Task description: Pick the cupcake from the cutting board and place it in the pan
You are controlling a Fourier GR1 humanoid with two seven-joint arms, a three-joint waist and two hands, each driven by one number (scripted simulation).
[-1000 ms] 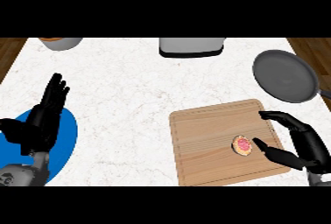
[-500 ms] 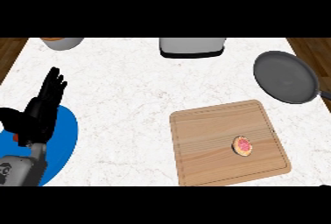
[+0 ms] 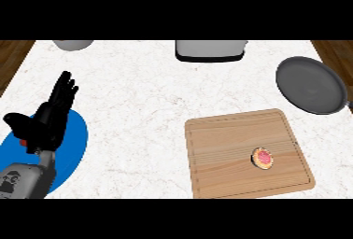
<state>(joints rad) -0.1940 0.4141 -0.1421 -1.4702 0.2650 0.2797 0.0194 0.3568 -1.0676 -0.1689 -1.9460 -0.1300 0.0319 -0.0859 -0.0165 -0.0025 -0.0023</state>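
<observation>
Cupcake (image 3: 263, 158) is seen lying on cutting board (image 3: 244, 154), long axis near-vertical; pan (image 3: 312, 86) apart, unobstructed. Left hand (image 3: 47, 119): fingers straight, spread.

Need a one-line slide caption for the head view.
Cupcake on cutting board, pan empty, left hand open at left.

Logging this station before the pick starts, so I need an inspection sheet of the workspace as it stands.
Surface: white marbled counter, wood floor at both far corners.
Job's things: cupcake lying on the cutting board; pan apart, far right, holding nothing.
Clutter: blue plate under the left forearm; toaster-like grey appliance and grey bowl at the far edge.
Hands: left hand open, resting; right hand not in view.
Cables: nothing seen.
Surroundings: nothing seen.
</observation>
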